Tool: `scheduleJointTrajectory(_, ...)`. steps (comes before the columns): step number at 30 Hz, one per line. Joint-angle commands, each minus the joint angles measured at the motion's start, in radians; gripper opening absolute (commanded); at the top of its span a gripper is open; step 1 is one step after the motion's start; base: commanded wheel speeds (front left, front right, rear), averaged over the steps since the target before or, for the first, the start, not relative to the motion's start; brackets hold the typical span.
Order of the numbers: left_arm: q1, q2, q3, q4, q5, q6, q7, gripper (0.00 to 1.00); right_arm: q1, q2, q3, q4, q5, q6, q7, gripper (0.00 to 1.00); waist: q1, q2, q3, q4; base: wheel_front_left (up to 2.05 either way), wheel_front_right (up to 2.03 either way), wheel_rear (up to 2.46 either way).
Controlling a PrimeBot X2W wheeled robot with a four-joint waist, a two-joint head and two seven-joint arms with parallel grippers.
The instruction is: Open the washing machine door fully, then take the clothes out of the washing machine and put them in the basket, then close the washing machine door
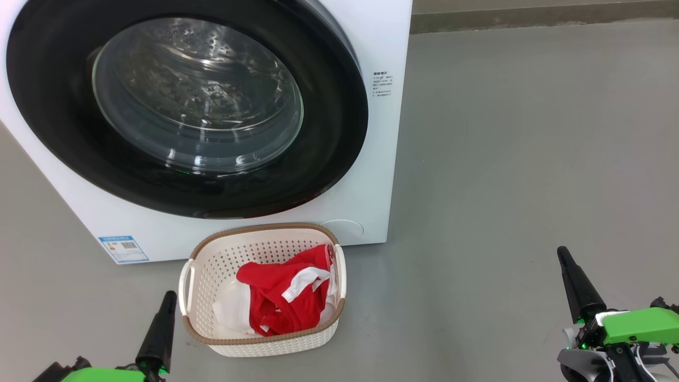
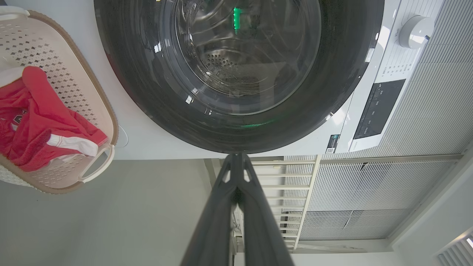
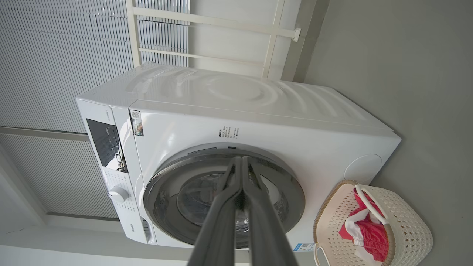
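The white washing machine (image 1: pixel 382 48) stands ahead with its black-rimmed door (image 1: pixel 329 132) lying flush against the front, the steel drum showing through the glass. On the floor just before it sits the cream basket (image 1: pixel 212 276), holding the red and white clothes (image 1: pixel 286 292). My left gripper (image 1: pixel 170 295) is shut and empty at the lower left, beside the basket's left handle. Far off at the lower right, my right gripper (image 1: pixel 561 251) is shut and empty too. The left wrist view has the door (image 2: pixel 147 92) and basket (image 2: pixel 99 92); the right wrist view has the machine (image 3: pixel 258 122), door (image 3: pixel 295 199) and basket (image 3: pixel 414 229).
Grey floor (image 1: pixel 530 159) stretches wide to the right of the machine. A blue label (image 1: pixel 123 249) sits low on the machine's front. Behind the machine is a ribbed wall panel (image 3: pixel 55 55) and a white railing (image 3: pixel 221 22).
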Motion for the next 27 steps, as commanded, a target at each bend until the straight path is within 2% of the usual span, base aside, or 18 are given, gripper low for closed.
scheduleJointTrajectory(1, -0.039, 0.018, 0.034, -0.02, -0.007, -0.007, 0.007, 0.0, -0.042, -0.012, 0.016, -0.025, 0.007, -0.001, 0.006, 0.0, 0.0, 0.0, 0.0, 0.0, 0.0, 0.0, 0.0)
scheduleJointTrajectory(27, -0.039, 0.018, 0.034, -0.02, -0.007, -0.007, 0.007, 0.0, -0.042, -0.012, 0.016, -0.025, 0.007, -0.001, 0.006, 0.0, 0.0, 0.0, 0.0, 0.0, 0.0, 0.0, 0.0)
